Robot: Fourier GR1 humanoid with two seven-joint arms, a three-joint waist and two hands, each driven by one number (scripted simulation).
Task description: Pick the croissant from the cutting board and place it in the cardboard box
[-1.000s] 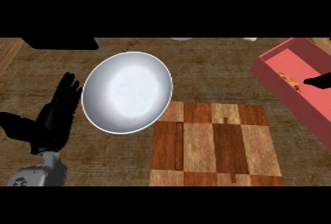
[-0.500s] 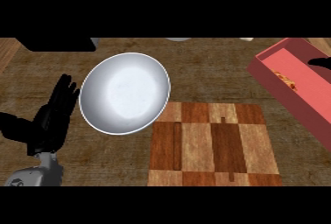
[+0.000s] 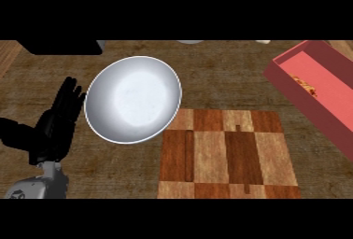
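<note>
1. Wooden chequered cutting board [image 3: 228, 154] lies on the brown surface [image 3: 228, 70].
2. Up and right of the board, the croissant [image 3: 304, 84] sits inside the pink cardboard box [image 3: 314, 112].
3. Left of the board, past the white plate [image 3: 132, 99], the left hand [image 3: 52, 130] rests released, fingers straight.

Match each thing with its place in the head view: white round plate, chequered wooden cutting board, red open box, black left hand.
Things: 1 white round plate; 2 chequered wooden cutting board; 3 red open box; 4 black left hand.
Places: A right edge; B left edge; C lower middle; D upper left of centre.
Pairs: 1-D; 2-C; 3-A; 4-B.
</note>
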